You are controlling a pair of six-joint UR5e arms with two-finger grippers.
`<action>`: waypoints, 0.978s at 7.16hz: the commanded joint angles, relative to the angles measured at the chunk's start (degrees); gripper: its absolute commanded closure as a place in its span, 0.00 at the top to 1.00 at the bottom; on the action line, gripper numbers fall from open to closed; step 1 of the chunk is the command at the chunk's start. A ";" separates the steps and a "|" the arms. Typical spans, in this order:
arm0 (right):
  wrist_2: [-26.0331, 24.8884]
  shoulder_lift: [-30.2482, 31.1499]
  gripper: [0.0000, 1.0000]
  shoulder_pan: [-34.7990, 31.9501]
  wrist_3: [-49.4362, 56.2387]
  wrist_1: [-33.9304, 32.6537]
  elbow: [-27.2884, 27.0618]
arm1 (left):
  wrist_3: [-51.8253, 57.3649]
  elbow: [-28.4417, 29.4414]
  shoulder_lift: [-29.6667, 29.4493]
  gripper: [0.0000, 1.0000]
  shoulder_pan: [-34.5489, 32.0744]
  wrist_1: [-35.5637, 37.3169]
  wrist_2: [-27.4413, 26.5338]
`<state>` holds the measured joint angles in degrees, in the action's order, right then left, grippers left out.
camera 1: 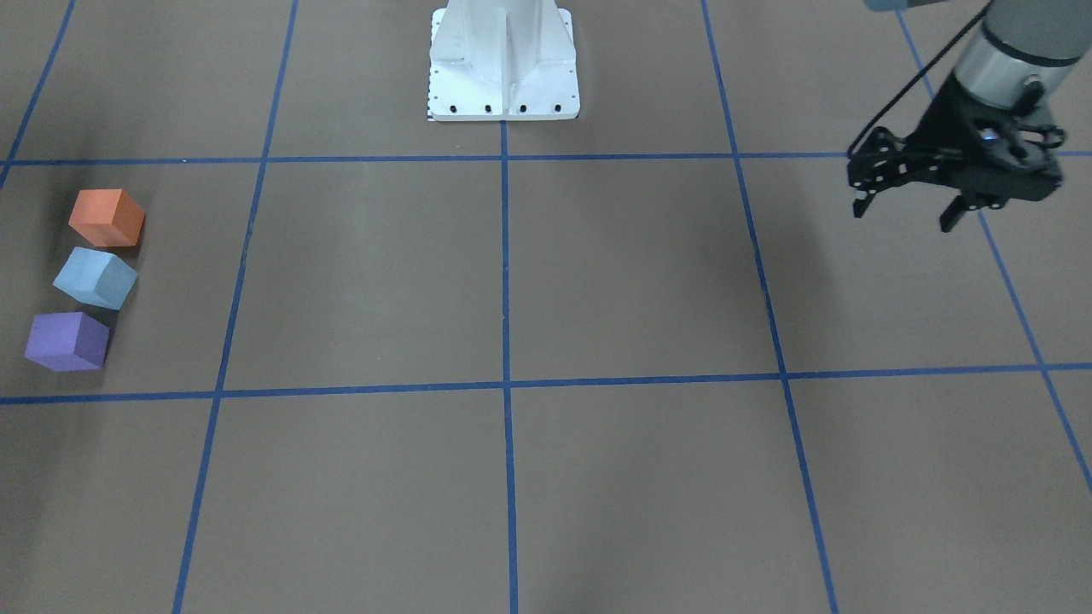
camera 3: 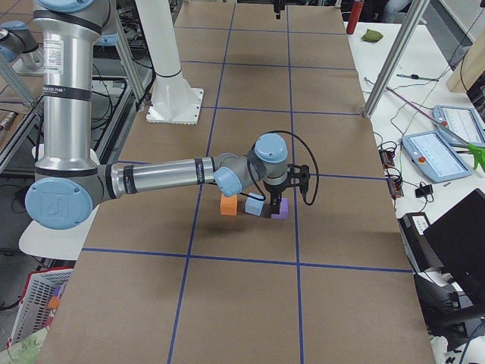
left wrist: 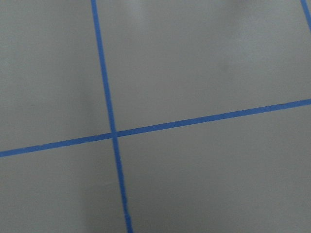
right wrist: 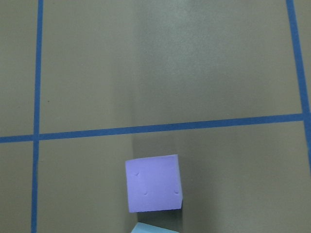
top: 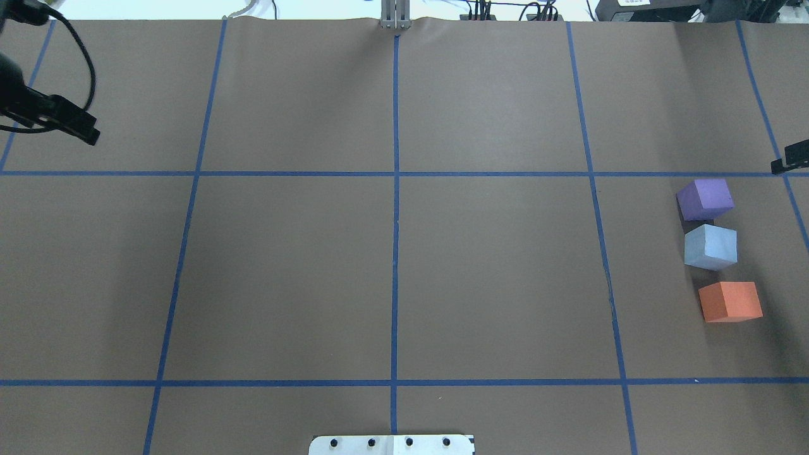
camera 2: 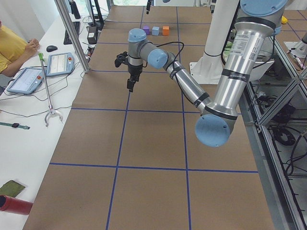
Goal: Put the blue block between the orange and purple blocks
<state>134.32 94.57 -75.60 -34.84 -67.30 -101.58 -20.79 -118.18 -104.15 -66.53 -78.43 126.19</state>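
The blue block (camera 1: 95,277) sits on the table in a row between the orange block (camera 1: 107,217) and the purple block (camera 1: 66,341), with small gaps on both sides. The overhead view shows the same row: purple (top: 705,199), blue (top: 711,246), orange (top: 730,301). My right gripper (camera 3: 273,206) hangs above the table by the purple block; only a sliver of it shows at the overhead view's right edge (top: 789,165), and it is open. Its wrist view shows the purple block (right wrist: 154,183) and a corner of the blue block (right wrist: 150,228). My left gripper (camera 1: 909,211) is open and empty, far away.
Brown paper with a blue tape grid (top: 395,174) covers the table. The robot's white base (camera 1: 503,64) stands at the near middle edge. An operator's bench with tablets (camera 2: 26,79) runs along the far side.
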 commanded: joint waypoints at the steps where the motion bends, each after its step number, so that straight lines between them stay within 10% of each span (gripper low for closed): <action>1: 0.06 0.27 1.00 -0.87 5.37 -0.46 0.67 | 8.82 2.87 7.86 1.00 -9.36 -7.64 5.73; 7: 0.24 2.62 1.00 -3.51 10.76 -0.46 -0.55 | 34.77 29.57 7.38 1.00 -24.17 -12.96 11.26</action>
<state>134.54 95.83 -79.08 -25.15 -67.79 -101.66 11.29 -92.81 -96.51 -89.30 -89.92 136.57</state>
